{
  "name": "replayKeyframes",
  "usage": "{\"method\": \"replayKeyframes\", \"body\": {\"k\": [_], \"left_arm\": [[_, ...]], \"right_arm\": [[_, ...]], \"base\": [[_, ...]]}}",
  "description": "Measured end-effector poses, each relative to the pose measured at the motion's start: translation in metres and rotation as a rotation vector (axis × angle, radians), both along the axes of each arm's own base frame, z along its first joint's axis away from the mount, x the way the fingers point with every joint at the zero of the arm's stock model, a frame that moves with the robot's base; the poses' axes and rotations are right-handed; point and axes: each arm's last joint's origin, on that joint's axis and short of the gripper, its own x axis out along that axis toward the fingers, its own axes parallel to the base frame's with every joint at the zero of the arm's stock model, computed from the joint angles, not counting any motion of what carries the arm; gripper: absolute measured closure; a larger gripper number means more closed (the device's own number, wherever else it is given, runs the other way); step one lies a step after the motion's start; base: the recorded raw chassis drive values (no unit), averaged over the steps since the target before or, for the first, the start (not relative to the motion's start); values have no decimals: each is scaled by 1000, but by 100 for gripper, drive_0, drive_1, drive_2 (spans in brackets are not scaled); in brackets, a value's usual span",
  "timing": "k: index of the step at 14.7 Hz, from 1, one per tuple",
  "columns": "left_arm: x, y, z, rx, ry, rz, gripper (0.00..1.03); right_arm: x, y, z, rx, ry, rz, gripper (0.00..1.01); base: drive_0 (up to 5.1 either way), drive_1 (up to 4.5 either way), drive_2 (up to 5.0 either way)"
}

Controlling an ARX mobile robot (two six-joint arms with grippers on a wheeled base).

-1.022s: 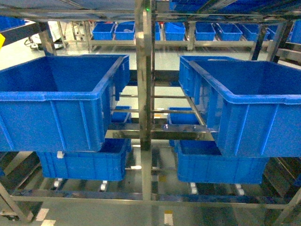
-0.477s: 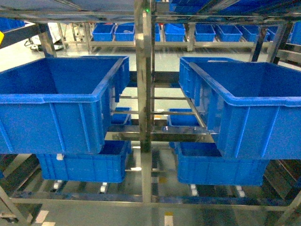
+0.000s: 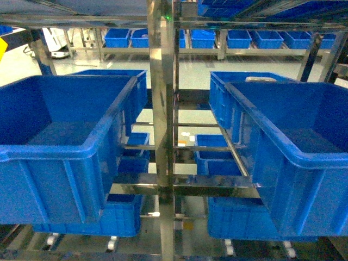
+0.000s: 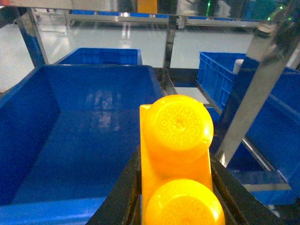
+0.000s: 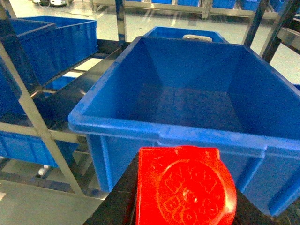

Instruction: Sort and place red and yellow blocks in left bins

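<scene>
Blocks sit in both of our grippers. In the left wrist view, our left gripper (image 4: 176, 206) pinches the orange-yellow block (image 4: 176, 154) between its dark fingers (image 4: 123, 197), which press against the block's two long sides. The block stands with its two round studs facing the camera, one above the other, and it reaches forward past the fingertips. Beyond it lies the big blue crate on the left (image 4: 70, 140), its floor bare where we can see it; the block appears to hang above the crate's near rim, toward its right side, though the angle makes this hard to judge.

In the right wrist view, our right gripper (image 5: 185, 206) is closed on the red block (image 5: 185, 187), whose single round stud faces the camera. Only slivers of the dark fingers show at its sides, so we read the grip from how the block sits framed between them. The red block is in front of the near wall of the right blue crate (image 5: 201, 103), outside it and roughly level with the rim.

From the head view we see the left crate (image 3: 60, 147) and the right crate (image 3: 304, 157) on either side of a steel rack post (image 3: 162, 130), with smaller blue crates (image 3: 217, 39) on far shelves. Neither gripper shows in that view.
</scene>
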Motion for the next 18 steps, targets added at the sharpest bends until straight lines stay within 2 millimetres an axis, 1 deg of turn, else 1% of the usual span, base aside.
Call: {"method": "replayKeyframes", "body": {"k": [1,3,10,13,17,18], "left_arm": [[0,0,1,-1,-5,0,76],[1,0,-2,2,12,2,76],[-1,0,2,-2,-12,1,76],[1,0,-2,2,12,3,76],[0,0,-1,0,1,1,76],[0,0,-1,0,1,1,76]], "right_arm": [[0,0,0,0,0,0,74],[0,0,-1,2,7,0,74],[0,0,1,-3,-8,0,74],[0,0,-1,1,4,0,74],[0,0,0,-2,0,0,74],[2,-5,0,-25,-17,-10,74]], "base": [[-7,427,-440],[0,0,0],[0,0,0],[0,0,0],[0,0,0],[0,0,0]]}}
